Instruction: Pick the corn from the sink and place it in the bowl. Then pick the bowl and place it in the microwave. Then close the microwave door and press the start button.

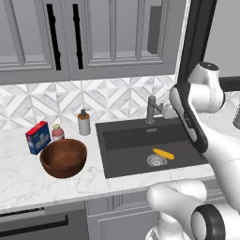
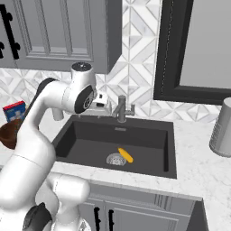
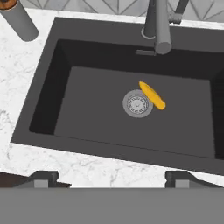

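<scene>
The corn (image 3: pixel 152 95) lies on the floor of the sink (image 3: pixel 52 87), touching the edge of the round steel drain (image 3: pixel 138 103) on the side away from the bowl, lying at a slant to the basin walls. It looks a light little thing, firm enough to take a squeeze, but round and tapered, so I'd expect it to roll or squirt out of a pinch made near either tip; the thick middle, taken across its short width, looks the sensible place to hold it, with the fingers turned square to its slant. The bowl (image 1: pixel 63 157) stands on the bench (image 1: pixel 18 183) to the left of the sink, well apart from the cob, beside a soap bottle (image 1: pixel 84 123). The arm is folded up high, its wrist poised above the front of the basin and the hand looking down into it. The end effector (image 3: pixel 111 178) hovers well above the corn with its two fingertips (image 3: pixel 41 178) spread wide apart and nothing between them. The faucet (image 3: pixel 159 24) stands at the back rim, clear of a straight descent.
</scene>
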Tool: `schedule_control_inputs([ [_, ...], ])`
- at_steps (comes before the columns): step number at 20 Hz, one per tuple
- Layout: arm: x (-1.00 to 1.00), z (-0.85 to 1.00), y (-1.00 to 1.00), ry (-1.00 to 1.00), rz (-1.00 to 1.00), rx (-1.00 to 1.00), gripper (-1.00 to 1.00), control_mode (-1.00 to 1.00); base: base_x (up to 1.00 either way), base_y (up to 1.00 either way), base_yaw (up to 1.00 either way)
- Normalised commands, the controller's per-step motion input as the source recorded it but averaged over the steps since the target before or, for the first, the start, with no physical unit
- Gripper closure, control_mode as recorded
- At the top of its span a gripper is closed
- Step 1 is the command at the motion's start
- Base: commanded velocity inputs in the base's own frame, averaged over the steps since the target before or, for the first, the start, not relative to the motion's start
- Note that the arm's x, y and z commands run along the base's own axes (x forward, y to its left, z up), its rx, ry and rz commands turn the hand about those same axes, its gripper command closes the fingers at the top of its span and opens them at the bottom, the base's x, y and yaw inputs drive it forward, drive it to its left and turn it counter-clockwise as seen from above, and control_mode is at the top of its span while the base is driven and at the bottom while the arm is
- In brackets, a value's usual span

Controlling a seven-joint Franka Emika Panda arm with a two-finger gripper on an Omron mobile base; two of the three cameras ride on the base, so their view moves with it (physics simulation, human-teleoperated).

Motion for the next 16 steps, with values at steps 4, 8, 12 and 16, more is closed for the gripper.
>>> schedule_control_inputs([
  [4,-0.14,-0.65,-0.96,-0.12,0.30,0.00,-1.00,-1.00,0.00,0.00,0.00],
  [8,-0.02,-0.76,-0.99,-0.12,0.36,0.01,-1.00,-1.00,0.00,0.00,0.00],
  [12,0.28,-0.46,-0.83,-0.07,0.37,0.01,-1.00,-1.00,0.00,0.00,0.00],
  [16,0.87,-0.30,-0.56,0.00,0.33,0.06,-1.00,-1.00,0.00,0.00,0.00],
])
